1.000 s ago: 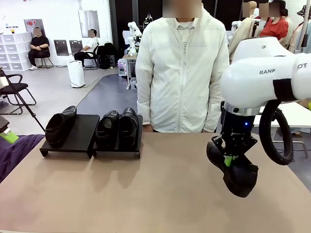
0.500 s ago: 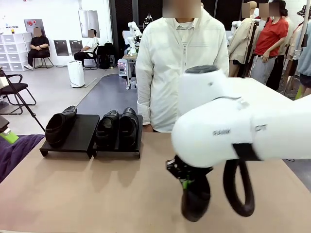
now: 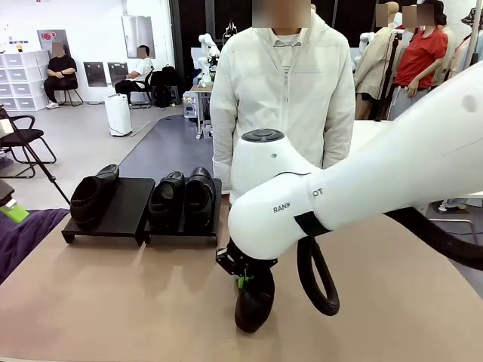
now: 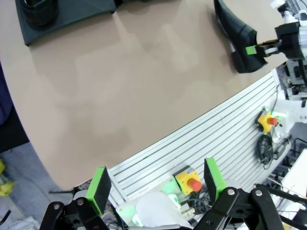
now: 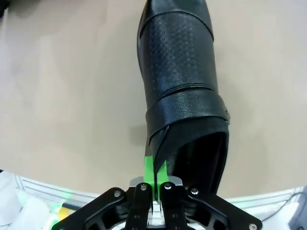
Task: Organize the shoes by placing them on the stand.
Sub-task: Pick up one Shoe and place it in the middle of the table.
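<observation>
- A glossy black leather low-cut shoe with a rounded toe [image 3: 254, 303] is hanging heel-down just above the tan tabletop [image 3: 113, 302], near the robot's edge and right of the rack; the right wrist view is showing its perforated upper and strap [image 5: 184, 81] from above.
- The right gripper [image 3: 242, 280] is pinching the shoe's collar edge, its two green-padded fingers [image 5: 149, 168] pressed together on the thin leather with no gap between them.
- The white right arm [image 3: 339, 204] is sweeping in from picture right and reaching across the middle of the table, a black cable loop [image 3: 315, 279] dangling beside the shoe.
- Three more matching black shoes are sitting on the low matte-black two-panel stand [image 3: 124, 211] at the table's far left: a pair [image 3: 183, 196] side by side on the right panel, and a single shoe [image 3: 94, 194] lying along the left panel's outer side, leaving bare panel beside it.
- The left gripper [image 4: 156, 184] is hovering off the table's near edge over a slatted white frame, its green pads [image 4: 100, 186] spread wide apart with nothing between them; its camera is catching the carried shoe [image 4: 235, 36] far across the table.
- A person in a white zip jacket [image 3: 283, 98] is standing at the far side, arms down.
</observation>
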